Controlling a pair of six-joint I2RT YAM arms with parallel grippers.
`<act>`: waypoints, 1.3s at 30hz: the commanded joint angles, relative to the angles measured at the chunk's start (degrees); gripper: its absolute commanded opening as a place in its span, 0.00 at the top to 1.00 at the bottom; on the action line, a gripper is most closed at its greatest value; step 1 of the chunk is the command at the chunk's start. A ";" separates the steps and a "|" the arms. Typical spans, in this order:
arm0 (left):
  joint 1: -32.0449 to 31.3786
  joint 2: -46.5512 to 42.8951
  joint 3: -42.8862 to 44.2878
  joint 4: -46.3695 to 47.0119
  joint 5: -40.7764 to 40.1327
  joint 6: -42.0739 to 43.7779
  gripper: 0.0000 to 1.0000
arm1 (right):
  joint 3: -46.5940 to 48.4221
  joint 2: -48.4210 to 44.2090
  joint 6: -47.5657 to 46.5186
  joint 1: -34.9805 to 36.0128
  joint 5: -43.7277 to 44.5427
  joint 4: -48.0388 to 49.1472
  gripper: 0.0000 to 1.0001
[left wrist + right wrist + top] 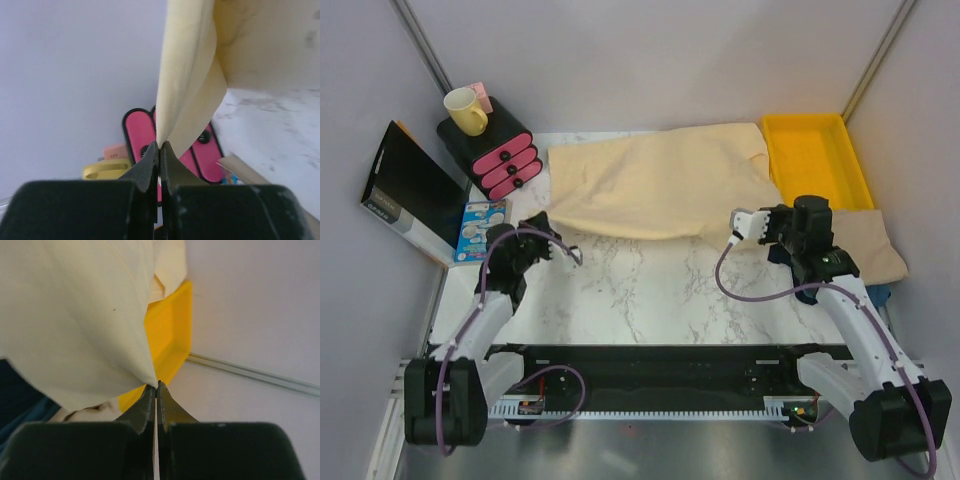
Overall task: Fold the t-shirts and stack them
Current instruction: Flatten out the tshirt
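The t-shirt lies lengthwise just left of the yellow tray. Its near corners are pinched tight, one in the left hand and one in the right hand, which is nearer the tray.

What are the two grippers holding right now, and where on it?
Both pinch the spread-out cream t-shirt. The left gripper is shut on a fold at its near left corner, and the right gripper is shut on its near right corner.
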 commanded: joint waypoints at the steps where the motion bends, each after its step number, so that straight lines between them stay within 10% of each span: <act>1: 0.29 -12.35 -7.20 -19.03 5.74 7.30 0.98 | 0.29 -5.46 1.06 -0.01 -5.49 -20.71 1.00; 10: 0.29 -25.47 -6.97 -45.59 4.53 9.95 0.98 | 5.13 -6.52 -6.32 -0.19 -10.94 -47.55 1.00; 23: 0.29 -17.93 4.10 -59.75 2.66 9.08 0.98 | 12.41 -2.74 -5.30 -0.10 -10.15 -53.66 1.00; 39: 0.29 12.40 85.29 -56.87 5.57 5.28 0.98 | 68.05 17.74 7.48 -0.19 -0.50 -14.32 1.00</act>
